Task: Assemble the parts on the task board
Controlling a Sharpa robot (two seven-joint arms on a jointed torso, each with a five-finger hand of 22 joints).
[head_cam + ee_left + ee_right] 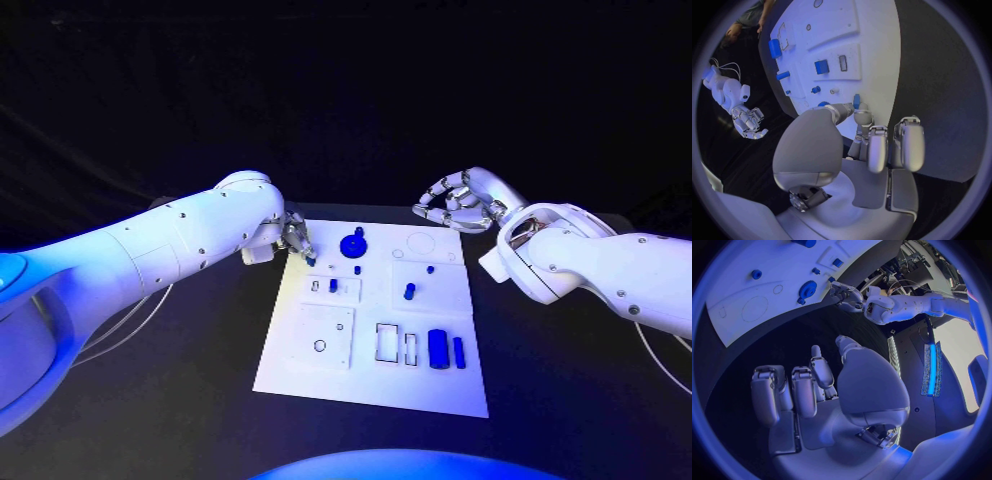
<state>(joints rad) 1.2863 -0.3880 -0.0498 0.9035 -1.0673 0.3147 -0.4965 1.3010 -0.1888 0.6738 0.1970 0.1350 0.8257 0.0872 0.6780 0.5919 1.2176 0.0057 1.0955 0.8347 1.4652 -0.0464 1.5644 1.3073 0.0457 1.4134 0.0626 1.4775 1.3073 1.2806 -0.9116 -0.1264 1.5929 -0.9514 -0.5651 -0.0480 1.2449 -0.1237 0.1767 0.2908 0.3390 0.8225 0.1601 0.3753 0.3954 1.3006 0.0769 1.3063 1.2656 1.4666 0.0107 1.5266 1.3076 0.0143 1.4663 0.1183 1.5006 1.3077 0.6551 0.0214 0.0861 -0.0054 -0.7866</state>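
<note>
1. Left hand (294,240) sits at the far left corner of the task board (325,375). In the left wrist view its thumb and a fingertip (862,118) meet on a small blue peg (856,100) at the board's edge; the remaining fingers are curled beside it. The peg is pinched, upright or nearly so; whether its lower end touches the board cannot be told.

2. Right hand (456,203) hangs above the black table (173,400) just beyond the board's far right corner, apart from the board. Its fingers (801,390) are bent inward, loosely and with gaps between them, and nothing lies in the palm.

3. Task board: white plate, lying flat in the middle of the table, carrying several raised white sub-plates.

4. Parts at the far end: a round blue knob-like part (353,243) stands near the far edge, just beside the left hand's fingers but apart from them. A circular outline (423,242) is to its right.

5. Parts in the middle band: a small blue piece (333,285) sits on the left sub-plate; another small blue piece (410,291) sits on the right sub-plate. Two tiny blue pieces lie between these and the knob; their type is too small to tell.

6. Parts at the near end: a blue block (437,350) and a narrow blue bar (459,350) lie side by side on the right, beside two rectangular recesses (387,342). A small ring (319,346) shows on the near left sub-plate.
</note>
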